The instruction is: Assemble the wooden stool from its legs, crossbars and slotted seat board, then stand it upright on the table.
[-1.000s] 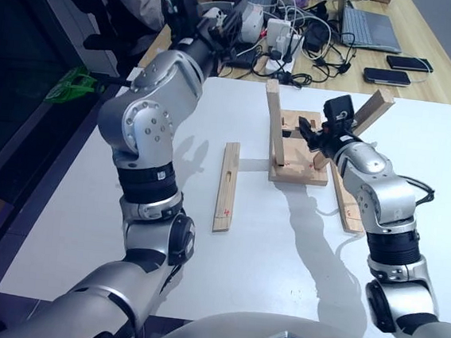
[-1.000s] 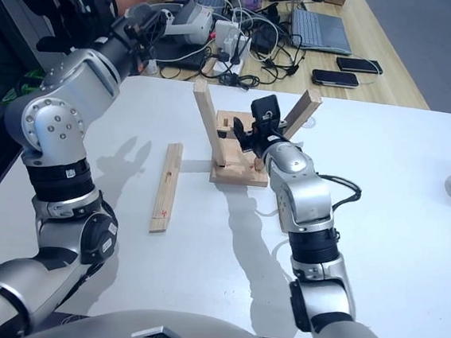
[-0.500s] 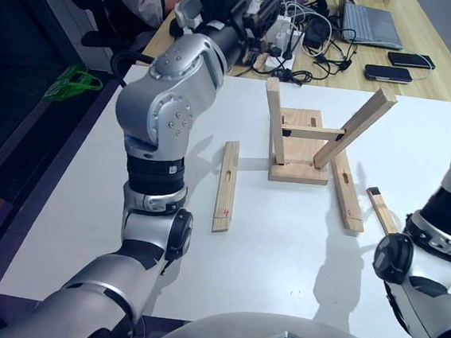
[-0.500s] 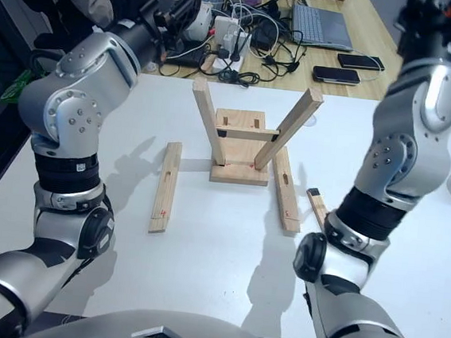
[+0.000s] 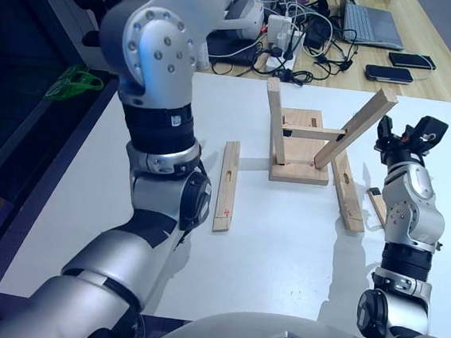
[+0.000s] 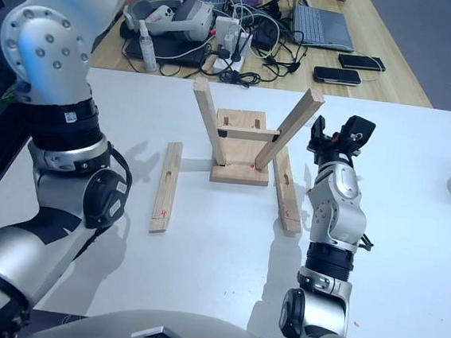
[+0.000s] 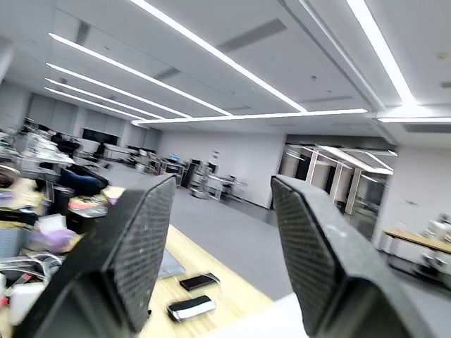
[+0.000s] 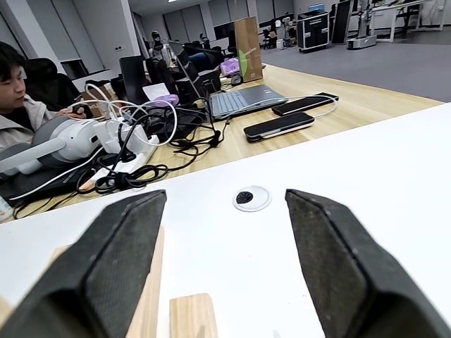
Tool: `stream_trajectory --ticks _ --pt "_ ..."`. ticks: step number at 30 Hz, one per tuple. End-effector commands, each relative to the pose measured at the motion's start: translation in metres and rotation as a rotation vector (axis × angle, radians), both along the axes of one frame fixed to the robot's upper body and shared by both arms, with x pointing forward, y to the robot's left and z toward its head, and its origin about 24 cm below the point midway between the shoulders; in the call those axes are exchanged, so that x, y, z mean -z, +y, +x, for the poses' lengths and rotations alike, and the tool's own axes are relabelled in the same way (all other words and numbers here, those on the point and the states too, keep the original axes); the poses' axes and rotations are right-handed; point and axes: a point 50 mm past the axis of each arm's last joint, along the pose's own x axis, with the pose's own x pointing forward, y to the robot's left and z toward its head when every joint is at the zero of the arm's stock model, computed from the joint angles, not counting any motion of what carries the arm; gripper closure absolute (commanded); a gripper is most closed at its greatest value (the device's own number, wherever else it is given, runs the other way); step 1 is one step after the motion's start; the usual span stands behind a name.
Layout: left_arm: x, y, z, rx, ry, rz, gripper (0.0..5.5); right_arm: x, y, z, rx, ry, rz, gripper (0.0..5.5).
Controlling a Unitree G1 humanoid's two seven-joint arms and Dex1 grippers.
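A half-built stool (image 5: 312,137) sits upside down in the middle of the white counter (image 5: 281,254). Its seat board (image 5: 299,156) lies flat. Two legs stick up from it. The left leg (image 5: 275,122) stands almost straight. The right leg (image 5: 357,127) leans out to the right. A thin crossbar (image 5: 313,133) joins the two legs.

Another loose leg (image 5: 225,187) lies flat on the counter, to the left of the seat board and apart from it. A second loose leg (image 5: 347,195) lies just to the right of the seat board. A short wooden piece (image 5: 373,199) lies right of that, partly behind the right arm.

The right gripper (image 5: 408,139) is up beside the leaning leg, near it but not touching. Its two fingers (image 8: 120,260) are apart.

The left arm is lifted high at the far left. The left gripper (image 7: 224,190) points up at the room's ceiling with its fingers (image 7: 137,246) apart.

Past the far edge of the counter is a wooden desk (image 5: 429,45) with a laptop (image 5: 367,23) and cables (image 5: 302,40).
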Motion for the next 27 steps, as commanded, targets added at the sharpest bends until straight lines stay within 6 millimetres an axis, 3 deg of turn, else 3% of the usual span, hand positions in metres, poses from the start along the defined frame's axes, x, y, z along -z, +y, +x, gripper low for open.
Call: stream_trajectory --ticks 1,3,6,12,15,16,17,18,20,24,26,27 --pt "0.092 -0.020 0.024 0.095 0.375 0.239 3.02 -0.004 0.007 0.003 -0.033 -0.004 0.010 2.35" --pt "0.132 -0.024 0.021 0.154 0.551 0.370 3.02 -0.007 0.007 0.004 -0.037 -0.008 0.011 2.35" --pt "0.128 -0.018 0.019 0.133 0.546 0.371 3.02 -0.010 0.007 0.006 -0.035 -0.016 0.014 2.35" --pt "0.059 -0.012 0.019 0.084 0.338 0.163 3.02 -0.008 0.009 0.005 -0.040 -0.008 0.020 2.35" --pt "-0.004 0.003 0.004 0.056 0.149 0.084 3.02 -0.008 0.009 0.003 -0.038 -0.009 0.015 2.35" --pt "-0.019 0.010 -0.003 0.062 0.101 0.059 3.02 -0.008 0.008 0.003 -0.038 -0.008 0.015 2.35" --pt "-0.022 0.014 -0.007 0.067 0.082 0.080 3.02 -0.008 0.008 0.003 -0.036 -0.007 0.014 2.35" --pt "-0.016 0.015 -0.008 0.072 0.096 0.114 3.02 -0.008 0.007 0.002 -0.035 -0.006 0.014 2.35" --pt "0.020 0.011 -0.005 0.078 0.207 0.238 3.02 -0.008 0.007 0.002 -0.035 -0.005 0.017 2.35" --pt "0.117 -0.016 -0.020 0.242 0.492 0.455 3.02 -0.009 0.007 0.003 -0.040 -0.005 0.016 2.35" --pt "0.140 -0.016 -0.020 0.220 0.573 0.463 3.02 -0.012 0.008 0.004 -0.046 -0.008 0.014 2.35" --pt "0.140 -0.014 -0.017 0.196 0.578 0.433 3.02 -0.013 0.008 0.004 -0.047 -0.010 0.014 2.35"
